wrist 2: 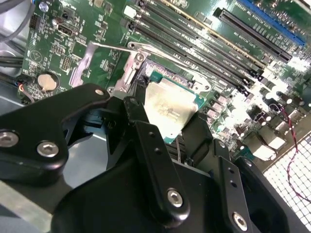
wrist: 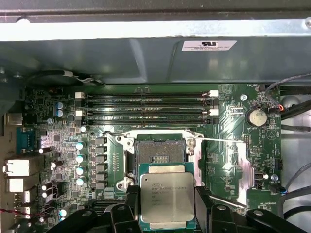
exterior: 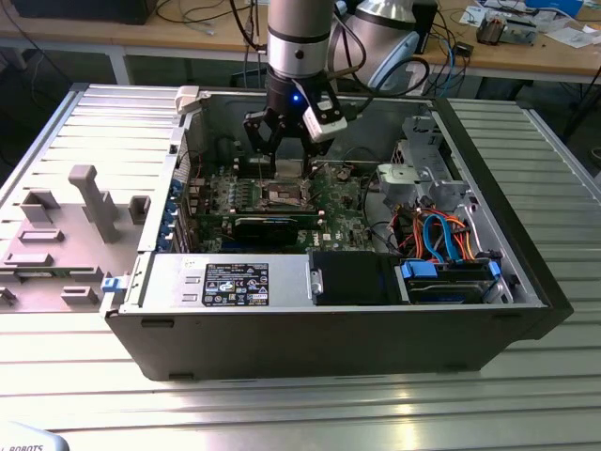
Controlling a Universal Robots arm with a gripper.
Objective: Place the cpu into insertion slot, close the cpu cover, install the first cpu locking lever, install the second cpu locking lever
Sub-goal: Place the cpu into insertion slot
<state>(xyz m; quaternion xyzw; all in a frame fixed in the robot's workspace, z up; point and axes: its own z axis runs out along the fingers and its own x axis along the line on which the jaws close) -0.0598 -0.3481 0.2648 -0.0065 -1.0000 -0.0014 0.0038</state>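
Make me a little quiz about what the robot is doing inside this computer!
1. True or false: the cpu already lies flat in the insertion slot.
2. Pick one: what does the gripper hold? A) the cpu B) a blue cable C) nothing
3. Fill in the gap: the motherboard around the slot is ____ in colour.

Key
1. False: the slot is bare, and the cpu is between the gripper's fingers.
2. A
3. green
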